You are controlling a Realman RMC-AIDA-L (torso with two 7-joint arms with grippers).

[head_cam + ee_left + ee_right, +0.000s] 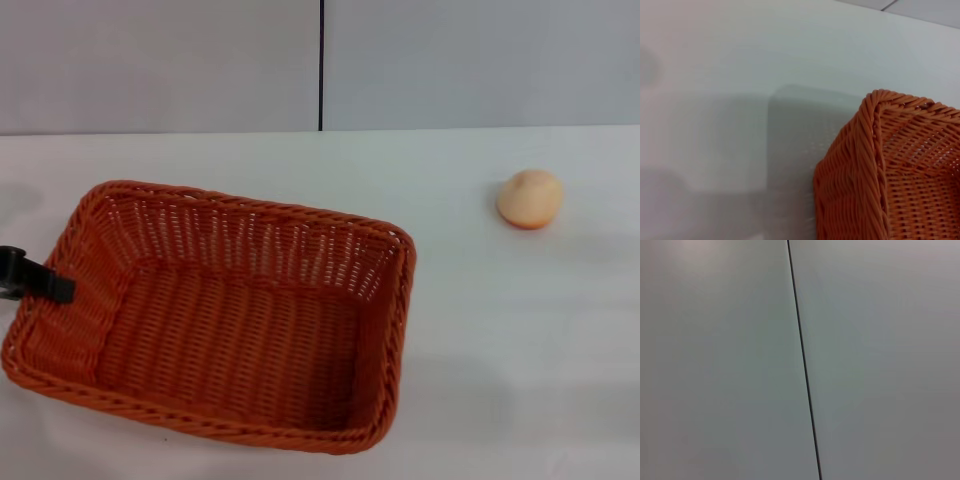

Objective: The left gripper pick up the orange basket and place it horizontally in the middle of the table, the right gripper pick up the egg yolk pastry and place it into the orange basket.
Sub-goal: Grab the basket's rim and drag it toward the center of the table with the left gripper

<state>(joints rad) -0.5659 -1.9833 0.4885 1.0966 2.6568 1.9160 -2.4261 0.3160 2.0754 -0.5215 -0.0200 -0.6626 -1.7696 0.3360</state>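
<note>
Lying on the white table point(470, 380), the orange basket point(220, 310) fills the lower left of the head view, long axis running left to right with a slight tilt, mouth up, nothing inside. No writing readable anywhere. Left gripper point(35, 280) shows at the left edge, black tip at the basket's short-side rim; finger state: cannot tell. Egg yolk pastry point(530, 198) sits upper right, well apart. Right gripper not seen.
</note>
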